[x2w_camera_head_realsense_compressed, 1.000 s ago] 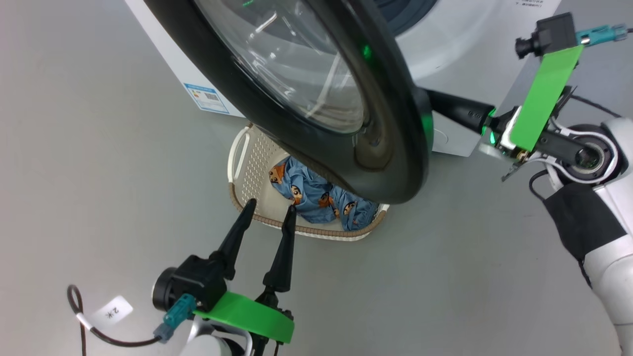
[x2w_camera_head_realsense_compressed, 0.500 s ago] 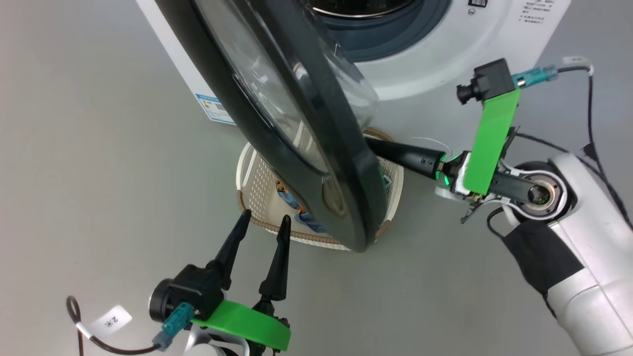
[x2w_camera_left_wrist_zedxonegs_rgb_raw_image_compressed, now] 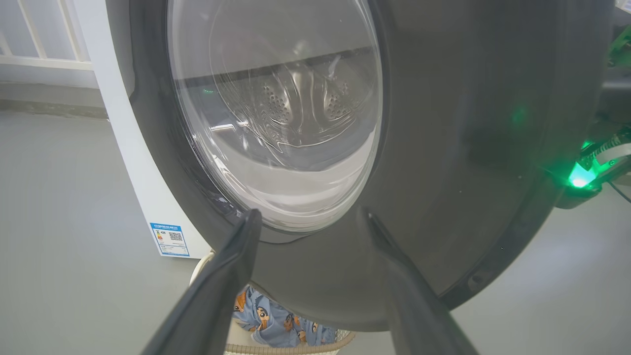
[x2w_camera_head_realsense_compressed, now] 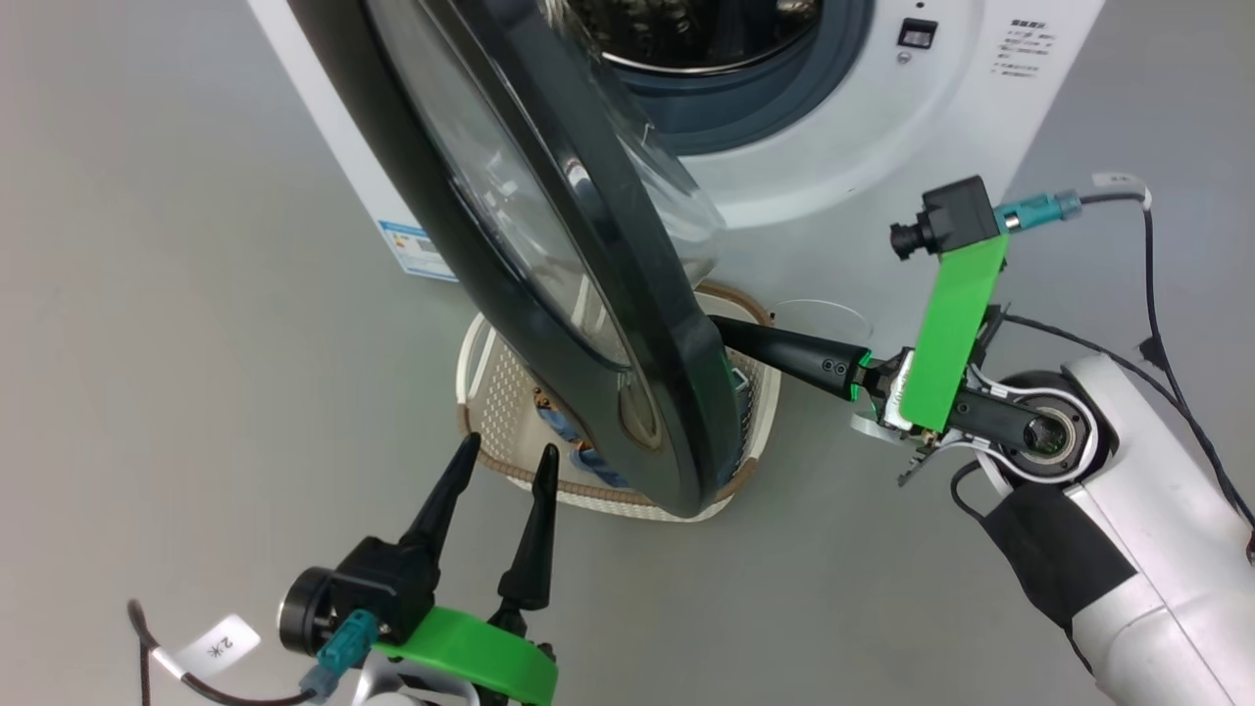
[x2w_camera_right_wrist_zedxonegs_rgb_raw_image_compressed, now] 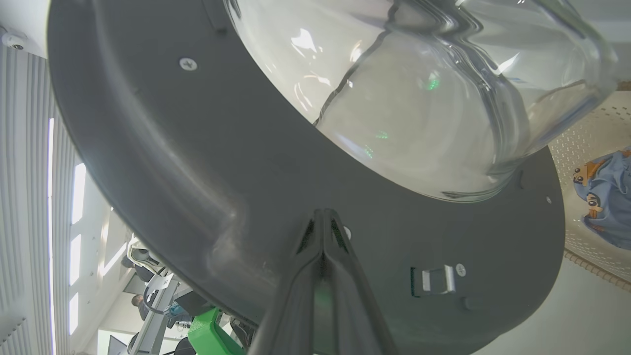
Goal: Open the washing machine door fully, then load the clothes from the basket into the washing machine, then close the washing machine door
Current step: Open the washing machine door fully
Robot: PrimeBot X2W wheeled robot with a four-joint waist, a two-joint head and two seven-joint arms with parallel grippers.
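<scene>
Right now your right gripper (x2w_camera_right_wrist_zedxonegs_rgb_raw_image_compressed: 323, 213) has its 2 fingers pressed flat together with nothing between them, and their tips rest against the dark inner face of the washing machine door (x2w_camera_head_realsense_compressed: 691, 431), just left of the metal latch (x2w_camera_right_wrist_zedxonegs_rgb_raw_image_compressed: 436, 280) in the right wrist view. The door stands partly open, swung out from the white washing machine (x2w_camera_head_realsense_compressed: 882, 147) so you see it nearly edge-on from the head, with the steel drum (x2w_camera_head_realsense_compressed: 686, 29) exposed at the far side. Below the door's lower rim sits the basket (x2w_camera_head_realsense_compressed: 495, 382) on the grey floor (x2w_camera_head_realsense_compressed: 176, 392), just in front of the machine, and the light-blue printed clothes (x2w_camera_left_wrist_zedxonegs_rgb_raw_image_compressed: 268, 323) lie inside it. Your left gripper (x2w_camera_head_realsense_compressed: 510, 444) is spread wide and empty, hanging at the near side of the basket, its fingers aimed at the door's glossy outer face. A blue label (x2w_camera_head_realsense_compressed: 417, 250) shows on the machine's left front corner.
</scene>
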